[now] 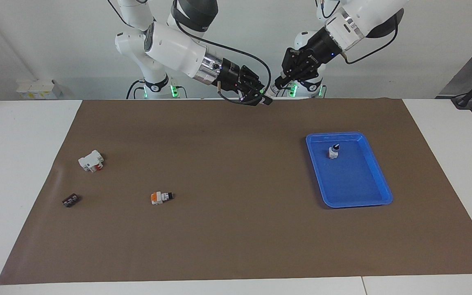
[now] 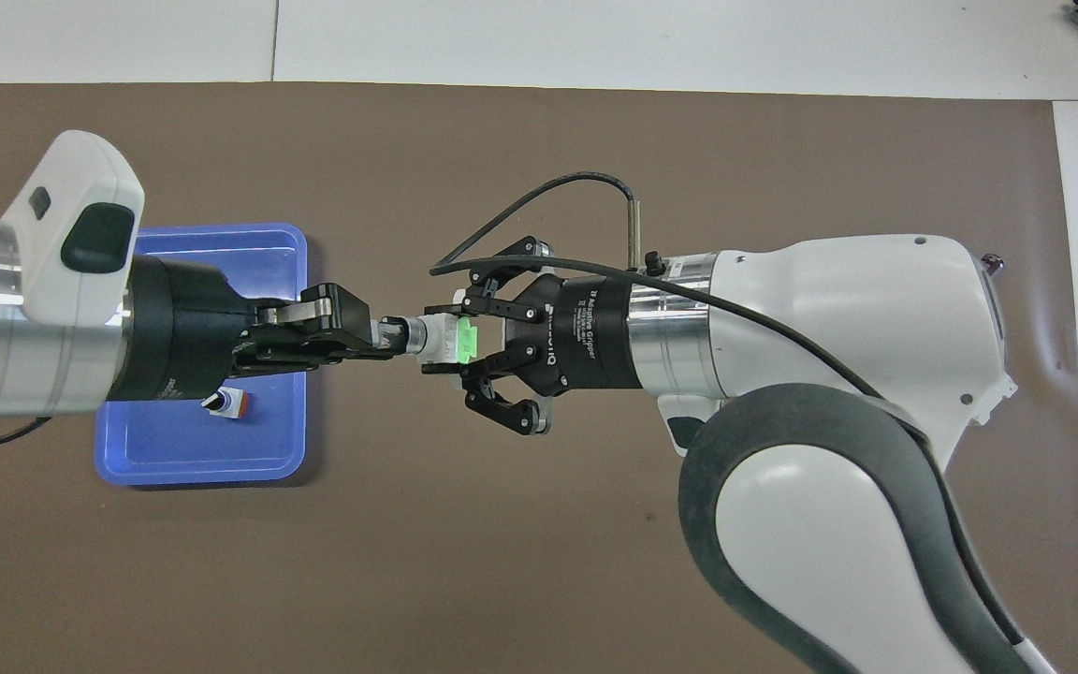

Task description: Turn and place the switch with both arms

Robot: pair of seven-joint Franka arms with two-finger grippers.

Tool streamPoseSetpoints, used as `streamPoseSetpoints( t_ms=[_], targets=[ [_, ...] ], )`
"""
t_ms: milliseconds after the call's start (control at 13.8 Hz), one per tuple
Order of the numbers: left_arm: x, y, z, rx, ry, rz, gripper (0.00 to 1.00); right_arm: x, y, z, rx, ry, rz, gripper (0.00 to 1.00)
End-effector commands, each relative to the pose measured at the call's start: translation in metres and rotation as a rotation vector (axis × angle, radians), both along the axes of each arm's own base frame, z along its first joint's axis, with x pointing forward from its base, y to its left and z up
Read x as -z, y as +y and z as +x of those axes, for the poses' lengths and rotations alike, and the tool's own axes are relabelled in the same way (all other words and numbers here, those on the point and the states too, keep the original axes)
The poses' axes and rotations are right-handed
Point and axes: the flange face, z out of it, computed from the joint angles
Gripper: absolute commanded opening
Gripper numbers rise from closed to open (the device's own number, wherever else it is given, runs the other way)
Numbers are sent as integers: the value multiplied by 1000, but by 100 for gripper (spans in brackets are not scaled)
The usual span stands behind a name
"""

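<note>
2 grippers held the switch [image 2: 444,339] in mid-air above the brown mat: right gripper [image 2: 445,339] clamped its green body, left gripper [image 2: 389,338], at its 9 o'clock, pinched the knob. The turning step seemed underway; next, the blue tray [image 2: 268,456].

A brown mat [image 1: 236,229] is covering the table [image 1: 19,184]. A blue tray [image 1: 377,180] is lying toward the left arm's end, holding a small white switch [image 1: 333,151] with a black knob, standing upright. Toward the right arm's end, an orange-ended switch [image 1: 160,197] is lying on its side, a white block [image 1: 91,160] with red is sitting nearer the robots, and a small dark piece [image 1: 71,200] is lying near the mat's edge.
</note>
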Motion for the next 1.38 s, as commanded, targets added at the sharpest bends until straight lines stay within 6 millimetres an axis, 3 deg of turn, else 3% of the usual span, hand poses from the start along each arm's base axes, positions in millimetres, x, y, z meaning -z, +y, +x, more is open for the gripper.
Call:
streamPoseSetpoints(
  t_ms=[0,363,508,1306],
  targets=[
    [-1,26,7,48,-151,102,0,-1,-8,-3,4,19,3,0],
    [2,22,1,317,-343,164,0,-2,-8,-3,4,18,3,0],
    [1,10,-3,350,-373,165,0,-3,-8,-4,7,21,1,0],
    [1,20,-1,525,-505,155,0,-3,-9,-3,6,21,-7,0]
  ],
)
